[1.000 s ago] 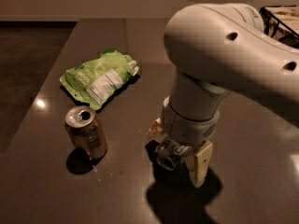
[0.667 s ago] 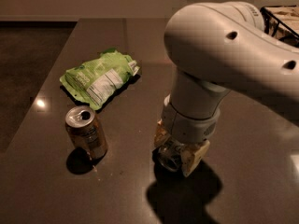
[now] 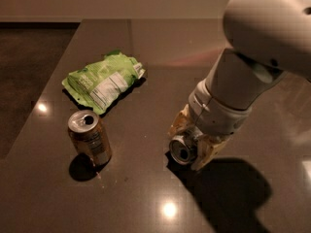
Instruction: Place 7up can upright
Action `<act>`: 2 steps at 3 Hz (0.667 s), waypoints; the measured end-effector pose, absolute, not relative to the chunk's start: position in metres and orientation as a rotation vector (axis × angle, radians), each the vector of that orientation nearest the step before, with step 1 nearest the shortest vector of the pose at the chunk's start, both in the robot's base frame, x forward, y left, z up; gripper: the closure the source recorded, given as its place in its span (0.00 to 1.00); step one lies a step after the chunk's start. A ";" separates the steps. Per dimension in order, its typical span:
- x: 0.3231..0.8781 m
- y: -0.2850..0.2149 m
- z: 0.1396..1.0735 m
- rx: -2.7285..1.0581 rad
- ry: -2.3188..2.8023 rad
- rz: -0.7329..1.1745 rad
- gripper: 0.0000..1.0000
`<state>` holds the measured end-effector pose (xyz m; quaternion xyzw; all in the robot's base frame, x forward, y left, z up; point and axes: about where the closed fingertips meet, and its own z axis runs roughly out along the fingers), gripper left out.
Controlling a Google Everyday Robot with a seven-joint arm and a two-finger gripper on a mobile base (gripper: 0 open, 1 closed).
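The gripper (image 3: 187,148) grips the 7up can (image 3: 181,151) between its two fingers (image 3: 207,155); the orange-brown can (image 3: 91,139) stands well apart from them

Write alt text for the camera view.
The robot's gripper, low over a dark table, is closed on the 7up can, silver top showing. To its left an orange-brown can stands upright, with a green snack bag lying beyond it.

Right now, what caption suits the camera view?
End effector grips the 7up can down at the dark table, with an upright orange-brown can and green snack bag nearby.
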<state>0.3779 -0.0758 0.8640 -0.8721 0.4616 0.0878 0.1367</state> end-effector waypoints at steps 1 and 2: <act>0.384 -0.075 0.882 -2.288 1.356 0.389 1.00; 0.395 -0.072 0.897 -2.039 1.372 0.529 1.00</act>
